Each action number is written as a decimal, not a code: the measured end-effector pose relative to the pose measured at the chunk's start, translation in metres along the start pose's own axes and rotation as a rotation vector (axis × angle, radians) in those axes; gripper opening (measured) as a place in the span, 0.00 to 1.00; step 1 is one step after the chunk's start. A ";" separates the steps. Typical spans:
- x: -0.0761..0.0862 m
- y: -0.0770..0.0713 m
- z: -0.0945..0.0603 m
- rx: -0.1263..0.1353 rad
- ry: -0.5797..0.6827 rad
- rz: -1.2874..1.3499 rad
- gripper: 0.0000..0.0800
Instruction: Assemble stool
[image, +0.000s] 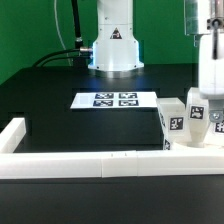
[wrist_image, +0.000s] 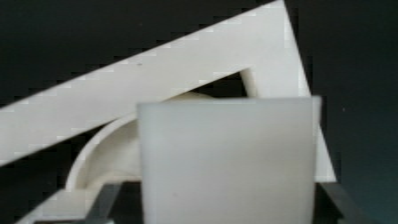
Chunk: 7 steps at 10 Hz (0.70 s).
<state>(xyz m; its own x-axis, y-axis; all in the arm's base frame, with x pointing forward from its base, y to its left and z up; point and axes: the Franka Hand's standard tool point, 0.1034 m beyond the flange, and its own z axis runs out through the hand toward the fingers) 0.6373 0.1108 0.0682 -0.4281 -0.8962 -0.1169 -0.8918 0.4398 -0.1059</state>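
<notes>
In the wrist view a white blocky stool leg fills the space between my gripper's dark fingers, which press on both its sides. A curved white edge of the round seat shows behind the leg. In the exterior view my gripper hangs at the right over a cluster of white tagged parts. The leg sits right under it. Another tagged leg stands beside it, and a third is further left. The seat is mostly hidden there.
The marker board lies mid-table in front of the robot base. A long white rail runs along the front edge and turns up the exterior view's left side. Its corner shows behind the held leg.
</notes>
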 end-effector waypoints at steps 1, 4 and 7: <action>0.001 0.002 0.000 0.037 -0.032 0.084 0.42; -0.001 0.005 -0.002 0.102 -0.083 0.199 0.42; -0.002 0.005 -0.002 0.105 -0.081 0.137 0.71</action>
<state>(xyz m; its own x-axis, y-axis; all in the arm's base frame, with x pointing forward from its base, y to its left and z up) 0.6332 0.1144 0.0699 -0.5274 -0.8216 -0.2163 -0.8041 0.5649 -0.1854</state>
